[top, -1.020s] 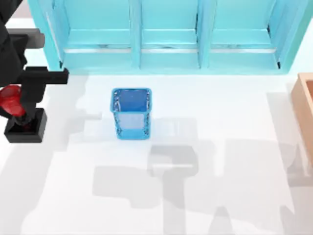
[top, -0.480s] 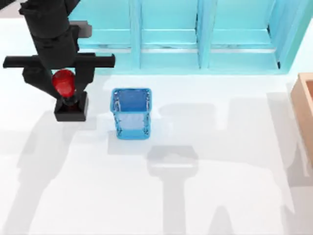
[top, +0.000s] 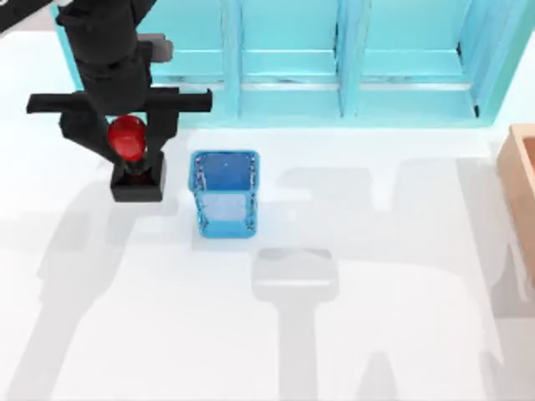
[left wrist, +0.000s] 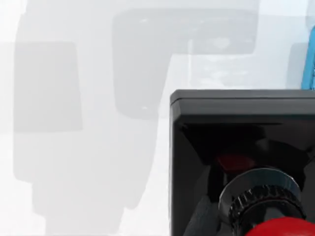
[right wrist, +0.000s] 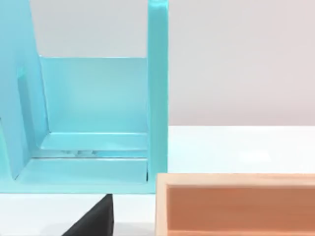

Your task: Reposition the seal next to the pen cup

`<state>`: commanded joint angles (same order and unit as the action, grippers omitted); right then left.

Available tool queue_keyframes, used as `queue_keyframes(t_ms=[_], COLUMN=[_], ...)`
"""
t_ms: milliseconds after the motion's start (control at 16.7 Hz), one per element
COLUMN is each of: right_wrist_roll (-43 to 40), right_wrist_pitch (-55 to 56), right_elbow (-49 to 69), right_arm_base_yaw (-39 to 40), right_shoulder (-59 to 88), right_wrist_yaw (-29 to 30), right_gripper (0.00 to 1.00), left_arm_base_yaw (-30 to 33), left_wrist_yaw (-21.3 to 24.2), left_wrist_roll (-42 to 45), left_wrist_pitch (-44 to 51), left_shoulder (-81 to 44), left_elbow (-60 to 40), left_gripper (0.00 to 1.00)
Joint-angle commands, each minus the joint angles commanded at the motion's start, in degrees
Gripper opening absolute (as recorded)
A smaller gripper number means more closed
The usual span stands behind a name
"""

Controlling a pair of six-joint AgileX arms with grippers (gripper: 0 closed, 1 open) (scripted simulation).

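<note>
Seal (top: 134,159): we see it upright, long axis vertical, red knob up, black square base down, just left of the pen cup (top: 225,194), apart from it.
Left gripper (top: 127,138): our fingers are clamped on the red knob.
Left wrist view: seal's black base (left wrist: 241,147) over the white table (top: 351,334).
Right arm: parked near a wooden box (right wrist: 236,204); we cannot tell its fingers.

The left arm (top: 104,38) is matte black, built of stacked cylindrical segments with a small grey block on one side. Its hand (top: 127,138) has a long flat black crossbar, with two blocky black fingers (top: 79,134) set under it.
</note>
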<state>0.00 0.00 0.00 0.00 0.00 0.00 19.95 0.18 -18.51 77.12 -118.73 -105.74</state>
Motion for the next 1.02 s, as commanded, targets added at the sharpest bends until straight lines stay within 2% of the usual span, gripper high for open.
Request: queue_keyframes(t_ms=[540, 1020], right_wrist_roll=[0.00, 0.00], right_wrist_pitch=[0.00, 0.00], right_elbow=[0.00, 0.00], right_arm_base_yaw=[0.00, 0.00], right_shoulder=[0.00, 0.00], right_wrist_yaw=[0.00, 0.00], right_gripper=[1.00, 1.00], left_arm_base_yaw=[0.25, 0.25], left_wrist_yaw=[-0.03, -0.03], left_wrist_roll=[-0.11, -0.11], left_wrist_pitch=[-3.28, -3.28], left_shoulder=[-0.24, -0.24], left_elbow=[2.92, 2.92], left_gripper=[0.00, 0.60])
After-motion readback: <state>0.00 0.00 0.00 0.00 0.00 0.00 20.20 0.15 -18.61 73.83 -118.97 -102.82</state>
